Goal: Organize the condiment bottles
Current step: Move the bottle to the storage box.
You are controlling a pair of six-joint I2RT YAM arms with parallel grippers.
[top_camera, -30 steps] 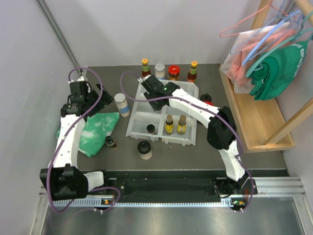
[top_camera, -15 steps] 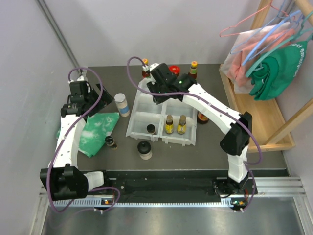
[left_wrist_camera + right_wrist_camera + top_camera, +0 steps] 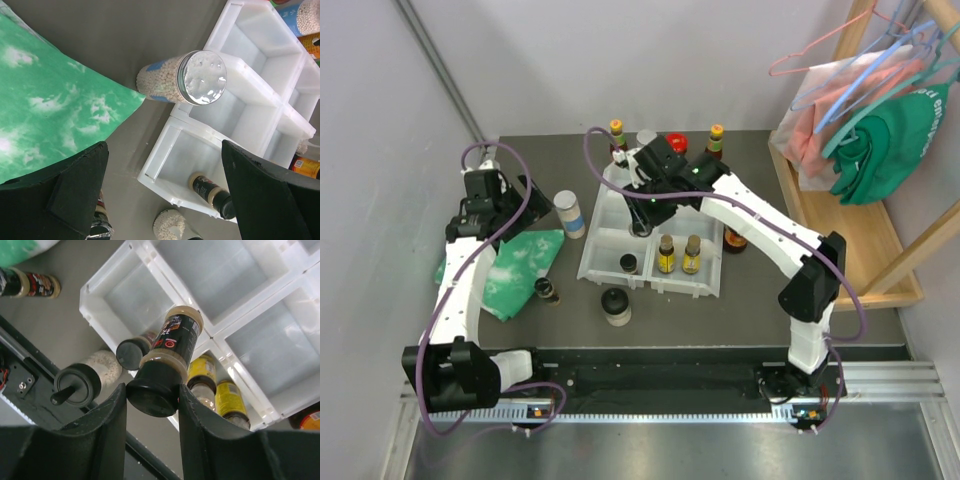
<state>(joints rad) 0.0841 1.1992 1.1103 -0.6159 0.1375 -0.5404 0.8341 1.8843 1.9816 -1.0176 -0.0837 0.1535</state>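
Setting: dark grey counter (image 3: 720, 315) between pale walls, with a wooden rack (image 3: 840, 250) of hangers along its right edge.
Tray: white compartmented tray (image 3: 608, 240) in the middle of the counter, with a green-white cloth (image 3: 520, 262) to its left.
Held jar: black-capped jar (image 3: 170, 347) with pale tan contents and a black label printed in red and white. It hangs tilted over the tray's left column, base pointing at the dividers. Whether the base touches the tray cannot be told.
Right fingers: the right fingers (image 3: 107, 440) are clamped on the black cap, one on each side, and the cap fills the narrow gap between them.
Left fingers: the left fingers (image 3: 75, 192) are spread wide apart and hold nothing. They hover above the cloth's back edge, beside the pale-lidded jar.
Beside the tray: pale-lidded jar (image 3: 185, 80), clear, full of white beads, with a blue label. It stands on the counter just beside the tray's left wall, at the cloth's corner.
In the tray: two yellow-labelled bottles (image 3: 666, 253) side by side in the near right compartment; a small dark jar (image 3: 628, 263) in the near left compartment.
In front of the tray: white-filled jar (image 3: 615, 305) with a black cap, near the tray's front wall; tiny spice jar (image 3: 547, 290) upright at the cloth's near edge.
Back row: behind the tray, two red sauce bottles (image 3: 716, 140) with yellow-green caps and a red-lidded jar (image 3: 675, 140) between them.
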